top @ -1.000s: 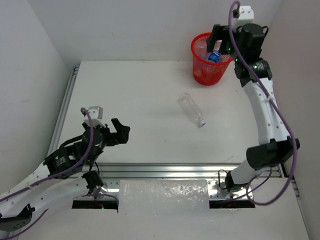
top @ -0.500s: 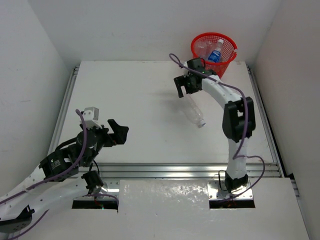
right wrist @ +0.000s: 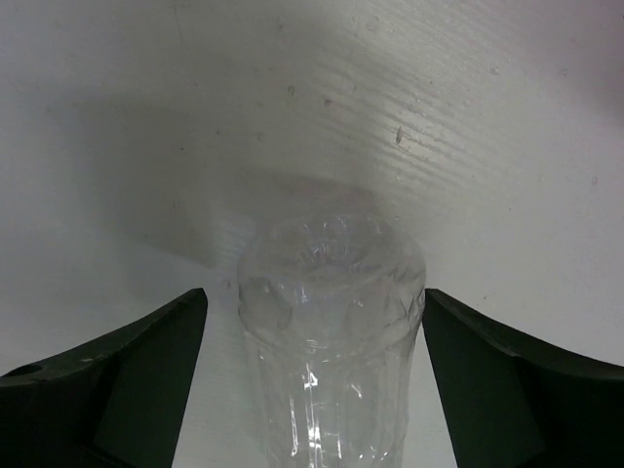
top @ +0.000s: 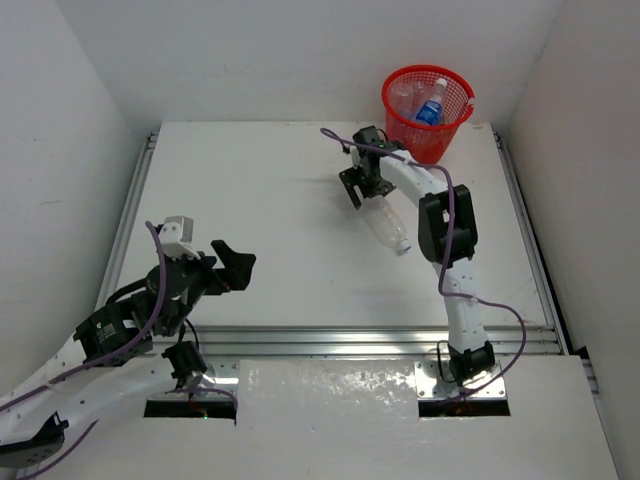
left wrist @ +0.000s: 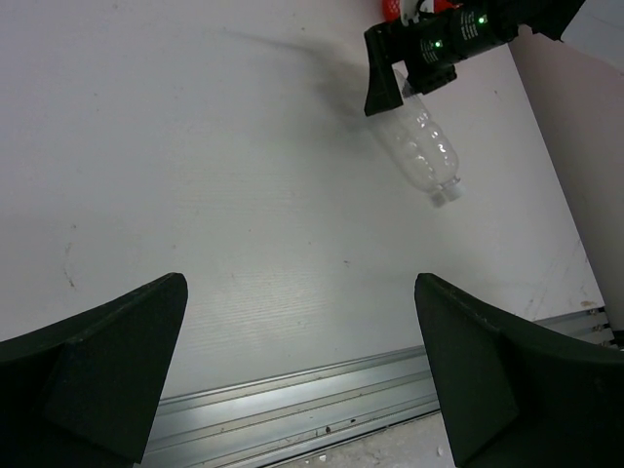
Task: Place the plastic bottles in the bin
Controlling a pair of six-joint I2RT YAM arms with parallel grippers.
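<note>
**On the worktop (top: 260, 200), far right of centre: right gripper (top: 362, 190) straddles a clear bottle (top: 388, 224)**

The right gripper's jaws stand wide, one finger on each side of the bottle's base end. The wrist view shows a gap on the left side only, so nothing is gripped yet. The unlabelled bottle lies on its side, cap pointing toward the near right. Beyond it, in the far right corner, stands the red mesh bin (top: 412, 142), with a blue-labelled bottle (top: 431, 106) and at least one clear one inside. At the near left the left gripper (top: 240, 268) hangs fully open and empty, well apart from everything.

The step in hand looks like the pick. The rounded base could squirt out of a pinch, so the fingers would do better to bracket the straight body. A gentle closure should keep the thin plastic from buckling. The bottle then needs lifting clear above the bin's rim before release.
</note>
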